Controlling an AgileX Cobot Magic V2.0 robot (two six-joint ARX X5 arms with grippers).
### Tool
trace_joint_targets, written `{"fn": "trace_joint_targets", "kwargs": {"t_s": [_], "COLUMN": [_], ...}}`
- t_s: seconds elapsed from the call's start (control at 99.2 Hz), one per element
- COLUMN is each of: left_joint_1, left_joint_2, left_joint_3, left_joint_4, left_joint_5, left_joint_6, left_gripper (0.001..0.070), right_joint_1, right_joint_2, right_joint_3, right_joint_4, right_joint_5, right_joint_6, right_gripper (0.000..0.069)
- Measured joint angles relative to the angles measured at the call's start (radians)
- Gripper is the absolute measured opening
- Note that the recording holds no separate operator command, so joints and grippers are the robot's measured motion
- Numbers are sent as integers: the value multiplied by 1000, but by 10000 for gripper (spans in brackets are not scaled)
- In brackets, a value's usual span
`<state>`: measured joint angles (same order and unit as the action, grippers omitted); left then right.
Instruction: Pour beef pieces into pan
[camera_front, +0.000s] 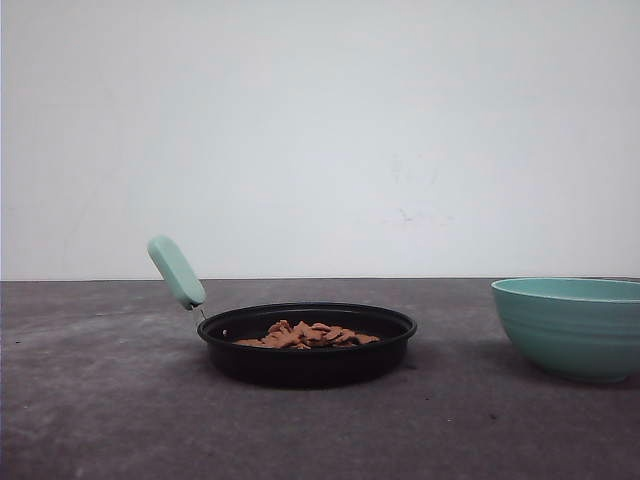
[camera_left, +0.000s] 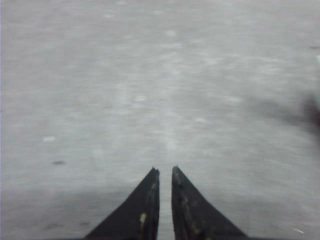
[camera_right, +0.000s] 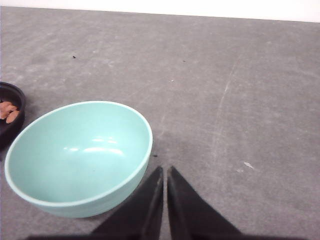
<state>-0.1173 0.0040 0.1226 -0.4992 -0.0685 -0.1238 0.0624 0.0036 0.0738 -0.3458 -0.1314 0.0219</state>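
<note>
The beef pieces lie in a low pile inside the pan, which sits low in the middle of the front picture on the gray bench. The pan's green handle sticks up toward the left. The bowl stands well apart at the right edge, and in the right wrist picture it looks empty inside.

So the pouring looks done. What seems left is to keep both arms away and leave the pan alone.

The left hand is closed with nothing in it, over bare bench. The right hand is closed too and holds nothing. It sits just beside the bowl's rim, so it is best to lift it straight away from the bowl and not bump it. The pan edge, with a bit of beef, shows at the left side of that picture.
</note>
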Motion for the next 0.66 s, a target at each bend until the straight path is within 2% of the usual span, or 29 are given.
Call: {"fn": "trace_joint_targets", "kwargs": {"t_s": [0.656], "left_joint_1": [1], "left_joint_2": [0], "left_joint_3": [0], "left_joint_4": [2], "left_joint_5": [-6], "left_joint_6": [0], "left_gripper": [17], "right_joint_1": [0], "right_joint_2": [0], "right_joint_3": [0], "right_joint_4": [0], "right_joint_5": [0], "right_joint_6": [0], "right_gripper": [12]}}
